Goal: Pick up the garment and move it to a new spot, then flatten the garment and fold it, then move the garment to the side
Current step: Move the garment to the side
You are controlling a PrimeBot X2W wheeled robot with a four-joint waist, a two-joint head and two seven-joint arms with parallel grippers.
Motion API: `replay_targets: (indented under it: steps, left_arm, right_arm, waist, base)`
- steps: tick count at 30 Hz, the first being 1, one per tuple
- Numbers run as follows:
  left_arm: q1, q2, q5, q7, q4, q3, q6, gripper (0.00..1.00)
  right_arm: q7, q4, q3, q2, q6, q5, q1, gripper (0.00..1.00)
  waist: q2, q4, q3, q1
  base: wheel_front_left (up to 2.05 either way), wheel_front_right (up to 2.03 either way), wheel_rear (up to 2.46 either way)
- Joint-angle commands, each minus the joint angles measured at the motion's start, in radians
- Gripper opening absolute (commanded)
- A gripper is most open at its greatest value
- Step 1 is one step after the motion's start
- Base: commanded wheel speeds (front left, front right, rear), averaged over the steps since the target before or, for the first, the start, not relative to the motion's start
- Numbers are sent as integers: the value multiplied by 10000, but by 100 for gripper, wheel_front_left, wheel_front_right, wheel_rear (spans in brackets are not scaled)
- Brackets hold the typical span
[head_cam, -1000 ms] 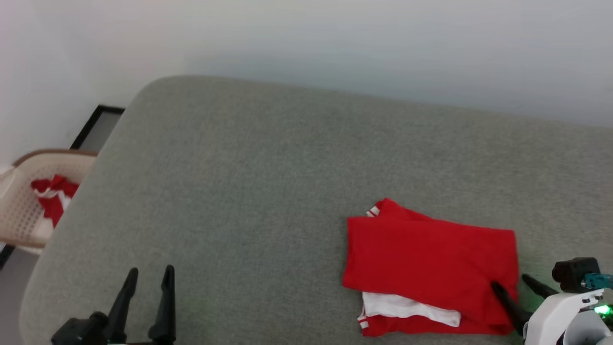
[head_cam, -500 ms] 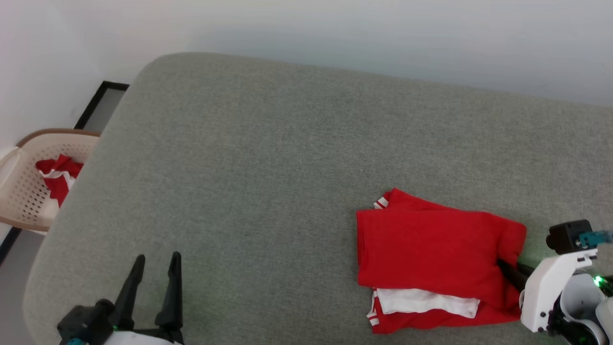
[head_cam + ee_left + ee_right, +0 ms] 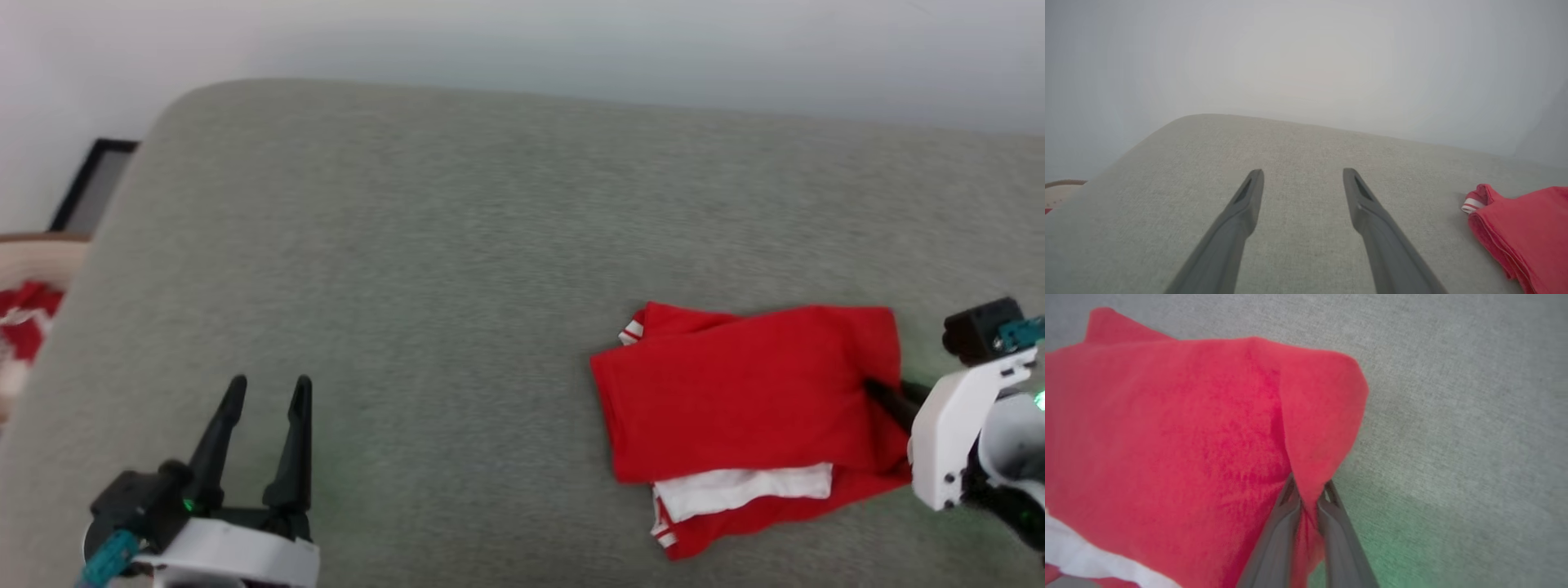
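Note:
The garment [image 3: 743, 400], a red shirt folded into a rectangle with a white panel showing along its near edge, lies on the grey cushioned surface [image 3: 457, 245] at the right. My right gripper [image 3: 886, 394] is shut on the garment's right edge; in the right wrist view a ridge of red cloth [image 3: 1310, 428] is pinched between the two fingers [image 3: 1284, 522]. My left gripper [image 3: 265, 388] hovers open over bare surface at the lower left, far from the garment. The left wrist view shows its spread fingers [image 3: 1245, 204] and the garment's [image 3: 1523, 224] corner at the right.
A beige perforated basket [image 3: 33, 253] holding red and white cloth sits off the surface's left edge. A pale wall runs behind the surface. A dark-framed floor patch [image 3: 90, 184] shows at the far left.
My right gripper went from open astride the garment's right edge to shut on it, and that edge is now bunched up. The head camera has shifted, so the whole scene slid.

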Motion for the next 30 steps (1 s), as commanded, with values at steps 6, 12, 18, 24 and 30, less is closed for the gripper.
replay_targets:
  steps: [6,12,18,24,30]
  left_arm:
    - [-687,417,76,-4,-24,-436,-31,100]
    - [-1376,813,66,-4,21,-933,-31,100]
    - [-1979,1193,36,-4,-18,-1280,-31,100]
    - [-2410,1468,25,4,-30,-1600,-31,100]
    - [-2841,1642,32,45,-93,-1934,-31,100]
  right_arm:
    - [355,-309,-195,-328,-14,-206,-666,0]
    - [444,47,58,-607,-14,-343,-1449,0]
    - [18,472,895,-1104,-14,-504,-2648,0]
    - [-718,1146,1638,-1634,-14,-605,-3689,0]
    - [-2001,2170,2556,-2453,-14,-1090,-4769,0]
  waist:
    - [-1,-1881,423,0]
    - [-1,-3230,801,0]
    - [-1,-4432,1296,0]
    - [-1,-4996,1762,0]
    - [-1,-5079,2309,0]
  base:
    - [0,0,0]
    - [0,0,0]
    - [0,0,0]
    - [0,0,0]
    - [0,0,0]
